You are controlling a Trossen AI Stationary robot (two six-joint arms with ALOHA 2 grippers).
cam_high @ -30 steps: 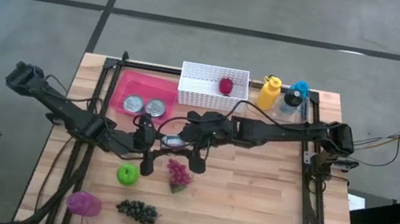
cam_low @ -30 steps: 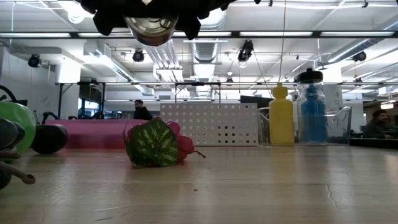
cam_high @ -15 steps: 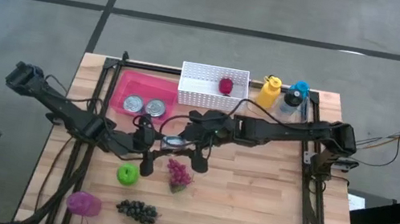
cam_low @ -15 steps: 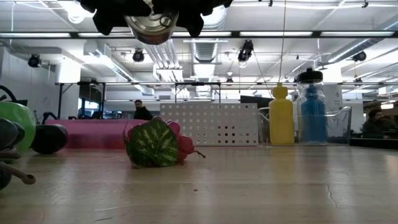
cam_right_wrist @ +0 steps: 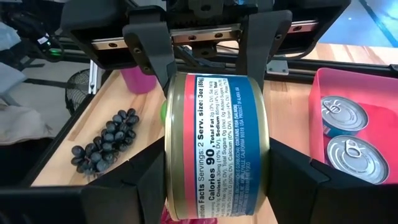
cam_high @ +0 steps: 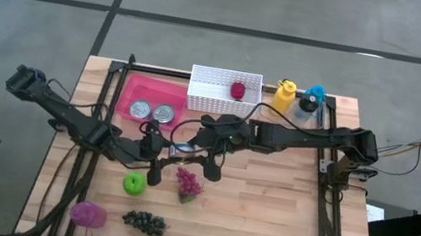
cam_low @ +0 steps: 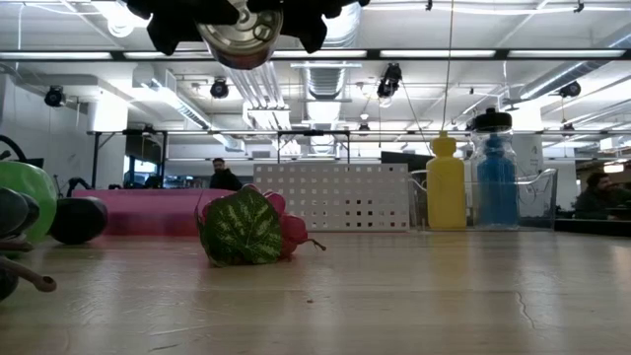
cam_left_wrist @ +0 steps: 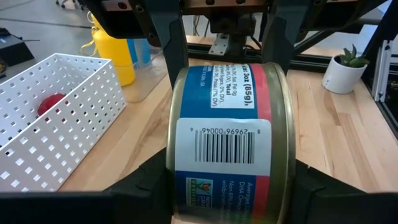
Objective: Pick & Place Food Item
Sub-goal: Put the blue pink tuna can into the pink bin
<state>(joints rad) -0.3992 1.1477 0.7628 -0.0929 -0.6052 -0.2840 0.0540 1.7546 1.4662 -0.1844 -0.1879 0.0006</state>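
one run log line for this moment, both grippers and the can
left gripper: shut on can | right gripper: part open around can | can: raised mid-table, between both grippers | stage: handover

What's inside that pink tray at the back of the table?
Two silver cans lie side by side in the pink tray, pull-tab lids facing up. A bit of the tray's near edge is hidden under the left arm, so anything there cannot be seen.

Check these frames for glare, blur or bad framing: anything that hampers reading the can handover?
High view: even light, but the can is mostly hidden between the arms. Low view: ceiling strip lights glare, and the can is cut off at the top edge. Left wrist view: barcode crisp, the white basket softer. Right wrist view: label readable, the grapes slightly soft.
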